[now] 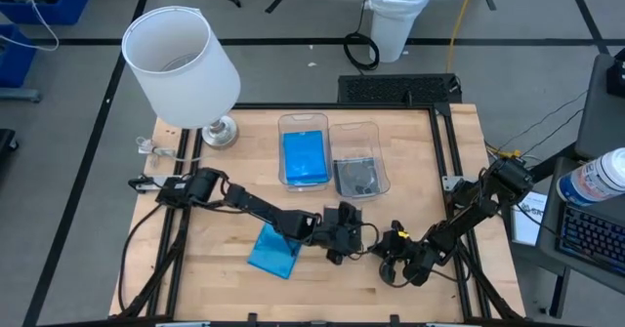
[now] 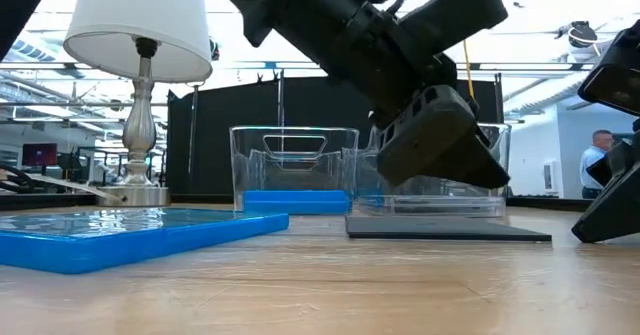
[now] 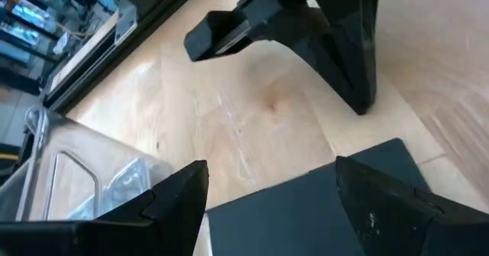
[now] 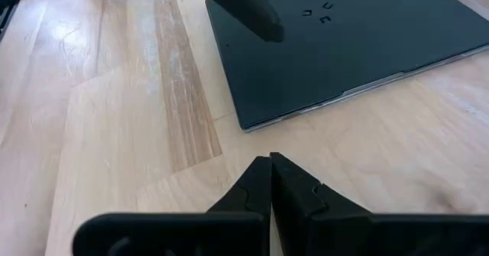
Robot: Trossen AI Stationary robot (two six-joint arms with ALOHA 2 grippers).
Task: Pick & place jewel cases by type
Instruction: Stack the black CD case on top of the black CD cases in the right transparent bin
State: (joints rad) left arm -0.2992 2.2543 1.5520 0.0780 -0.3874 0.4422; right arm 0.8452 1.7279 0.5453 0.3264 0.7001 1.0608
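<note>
A dark grey jewel case (image 4: pixel 359 42) lies flat on the table near its middle, also seen in the low view (image 2: pixel 448 231). My left gripper (image 3: pixel 283 202) hangs open just above it, one finger on each side, apart from it in the low view (image 2: pixel 440 150). In the high view the left gripper (image 1: pixel 342 237) partly hides the case. My right gripper (image 4: pixel 271 172) is shut, low over the table just right of the case (image 1: pixel 398 261). A bright blue jewel case (image 1: pixel 273 252) lies flat to the left of the left gripper.
Two clear bins stand side by side at the table's far edge: the left bin (image 1: pixel 305 122) holds blue cases, the right bin (image 1: pixel 357 129) dark ones. A white-shaded lamp (image 1: pixel 181 68) stands at the far left corner. Bare wood lies between the grippers and the bins.
</note>
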